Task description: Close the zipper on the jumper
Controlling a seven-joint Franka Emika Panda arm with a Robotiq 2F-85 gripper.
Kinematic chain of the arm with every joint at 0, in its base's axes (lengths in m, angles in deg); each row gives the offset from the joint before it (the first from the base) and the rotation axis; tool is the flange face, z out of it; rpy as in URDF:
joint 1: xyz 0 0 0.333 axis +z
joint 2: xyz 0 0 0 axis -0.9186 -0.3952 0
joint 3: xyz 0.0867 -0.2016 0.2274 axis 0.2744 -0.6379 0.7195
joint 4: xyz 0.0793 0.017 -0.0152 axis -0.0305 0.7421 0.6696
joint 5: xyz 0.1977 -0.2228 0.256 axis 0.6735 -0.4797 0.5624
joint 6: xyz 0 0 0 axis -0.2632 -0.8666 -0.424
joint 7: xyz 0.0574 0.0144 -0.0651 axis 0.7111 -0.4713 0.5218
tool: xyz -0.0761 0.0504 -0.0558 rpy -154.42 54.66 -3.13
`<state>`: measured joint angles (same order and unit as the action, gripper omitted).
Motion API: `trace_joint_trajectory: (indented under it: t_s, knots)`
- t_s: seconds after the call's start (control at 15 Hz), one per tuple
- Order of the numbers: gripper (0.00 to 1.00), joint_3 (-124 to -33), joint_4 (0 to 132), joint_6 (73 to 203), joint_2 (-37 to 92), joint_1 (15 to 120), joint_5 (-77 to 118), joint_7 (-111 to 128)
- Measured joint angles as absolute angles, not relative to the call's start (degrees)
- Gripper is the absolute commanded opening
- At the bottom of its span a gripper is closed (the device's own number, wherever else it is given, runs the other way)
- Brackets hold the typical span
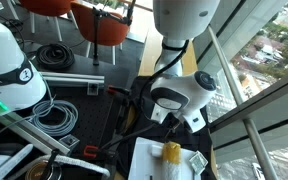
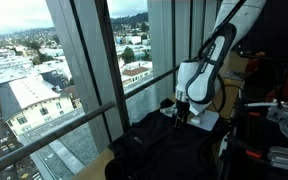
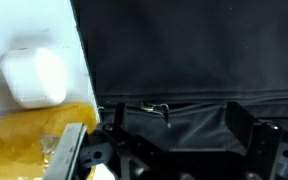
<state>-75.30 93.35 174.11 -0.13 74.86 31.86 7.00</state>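
The gripper hung with its jaws spread wide and nothing between them, low over the jumper. In the wrist view its two dark fingers stood on either side of the zipper. The zipper ran as a thin line across the black cloth, and the small metal pull lay just ahead of the gap between the fingers. By my reckoning the step in hand was the approach to that pull and the closing stroke had not begun. The next move would call for a short descent, a firm pinch on the tab, then a straight drag along the teeth without bunching the soft cloth. The jumper lay spread over the worktop toward its window-side edge, as an exterior view showed, and there the gripper was poised above it. The zipper itself was too fine to make out from that distance, and only the wrist camera showed it. The wrist view also caught the white tray just beside the jumper, holding a white rounded lump and a yellow packet. An exterior view showed part of the tray.
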Motion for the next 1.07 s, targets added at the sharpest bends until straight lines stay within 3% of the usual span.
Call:
trace_joint_trajectory:
  t_s: [0.07, 0.2, 0.8, 0.87, 1.07]
  knots:
    - [1.0, -75.43, 92.79, 174.11, -0.52, 75.06, 31.62, 6.69]
    - [0.74, -75.52, 91.63, 174.07, -1.21, 75.28, 31.48, 6.43]
    - [0.07, -75.52, 90.73, 173.96, -1.81, 76.49, 31.46, 5.6]
    - [0.01, -75.58, 90.74, 173.95, -1.86, 76.6, 31.46, 5.49]
    - [0.0, -75.96, 90.68, 173.88, -2.09, 76.7, 31.46, 5.46]
